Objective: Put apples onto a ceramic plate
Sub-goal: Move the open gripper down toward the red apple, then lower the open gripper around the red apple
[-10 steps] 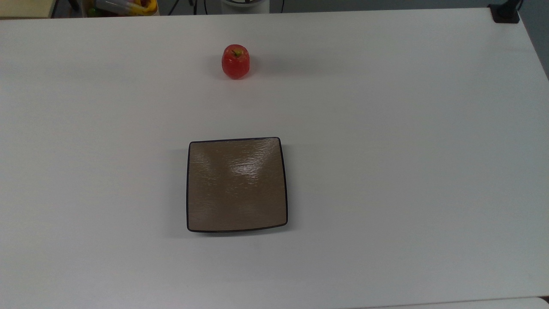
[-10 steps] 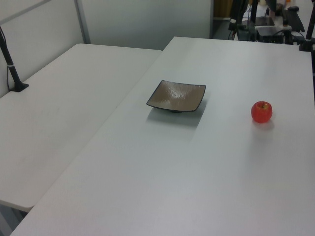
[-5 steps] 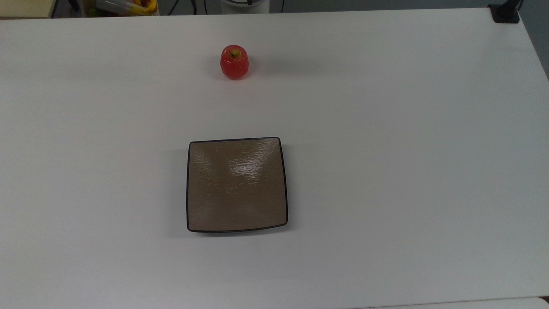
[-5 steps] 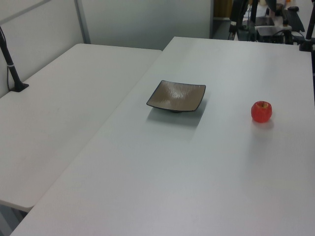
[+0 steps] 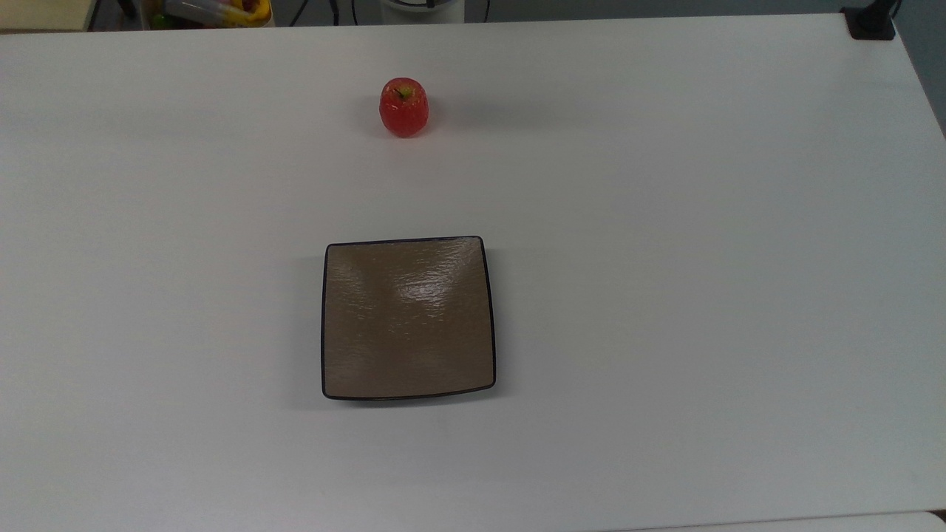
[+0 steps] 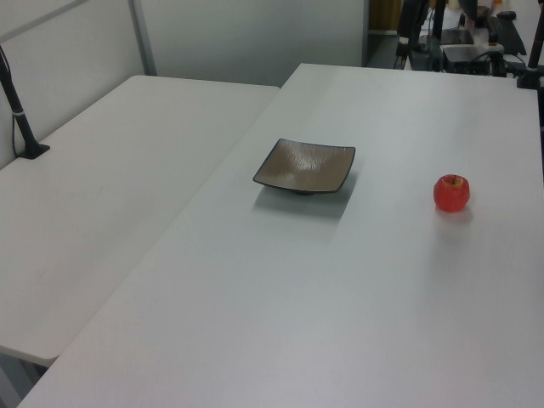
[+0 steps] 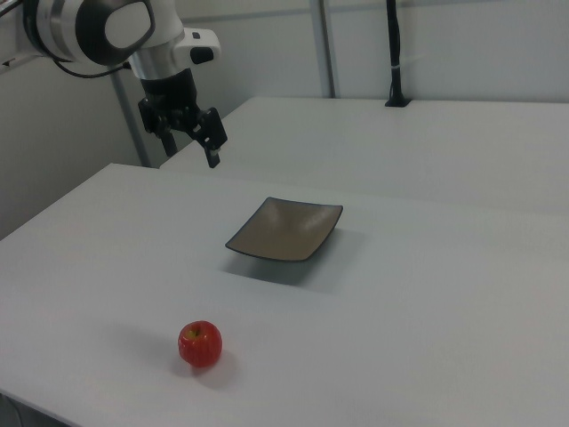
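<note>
Apple [image 5: 403, 108] upright on table [image 5: 665, 258], well apart from plate [image 5: 408, 318]; plate bare. Gripper [image 7: 211, 147] high, far from both, holding nothing, fingers wide open. Your risks: round glossy apple rolling if nudged off-centre; slipping from pinch; bouncing off shallow plate.

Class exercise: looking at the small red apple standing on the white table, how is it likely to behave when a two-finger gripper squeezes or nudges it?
The apple is rounded and glossy, so it may slip between flat fingers unless gripped across its widest part. It stands upright, stem up, on the smooth table, so a sideways nudge would probably roll or topple it. It looks rigid rather than soft.
</note>
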